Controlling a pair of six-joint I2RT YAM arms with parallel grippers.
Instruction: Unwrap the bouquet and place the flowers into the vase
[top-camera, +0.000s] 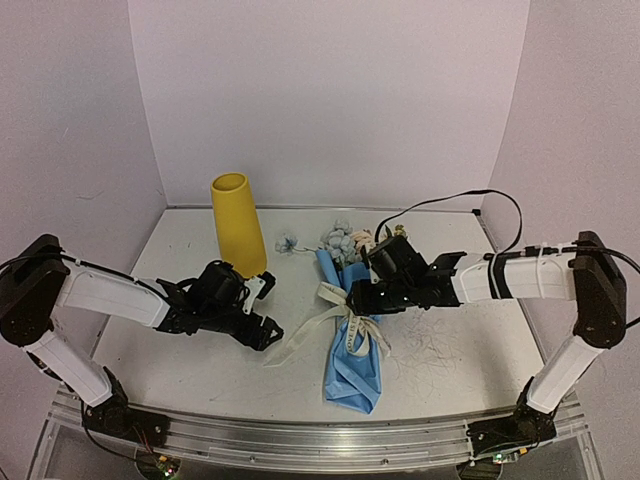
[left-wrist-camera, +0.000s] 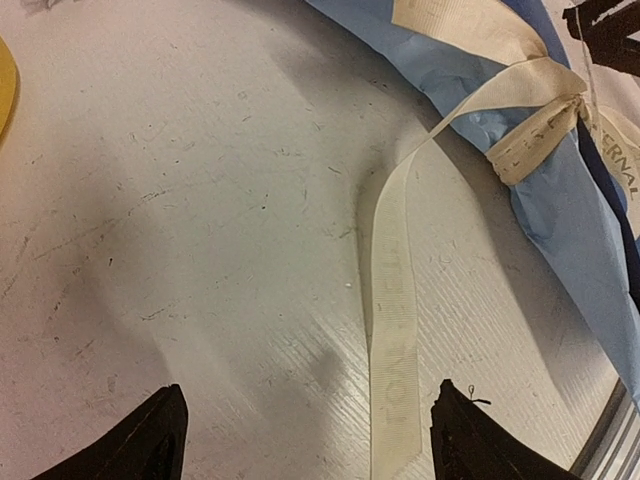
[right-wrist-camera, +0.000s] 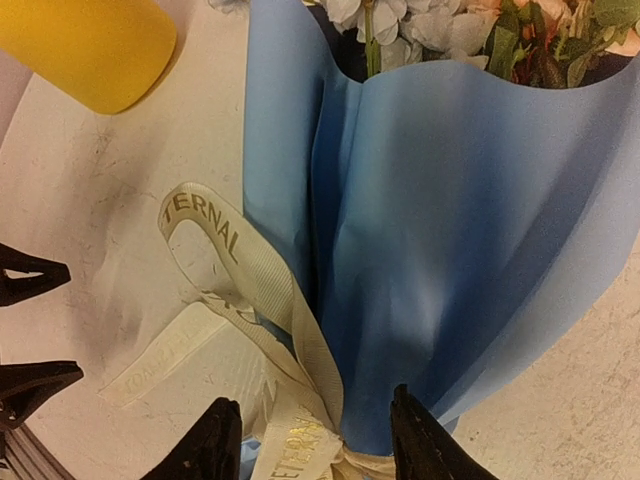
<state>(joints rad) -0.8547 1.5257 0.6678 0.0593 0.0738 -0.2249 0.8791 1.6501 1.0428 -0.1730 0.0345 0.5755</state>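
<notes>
Gently now: with the bouquet (top-camera: 355, 345) lying tied on the bench (top-camera: 180, 385), I'd close my wide-open, empty left hand (left-wrist-camera: 308, 400) on the ribbon tail (left-wrist-camera: 392, 300) and pull, while my half-open right hand (right-wrist-camera: 315, 430) (grip unclear) pins it down.

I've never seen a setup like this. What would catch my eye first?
The bouquet, a light blue paper cone tied with a cream ribbon, lies in the middle of the table, its flowers toward the far wall. A bright yellow vase stands upright at the back left. The right end effector hangs over the tied neck, fingers either side of it.
</notes>
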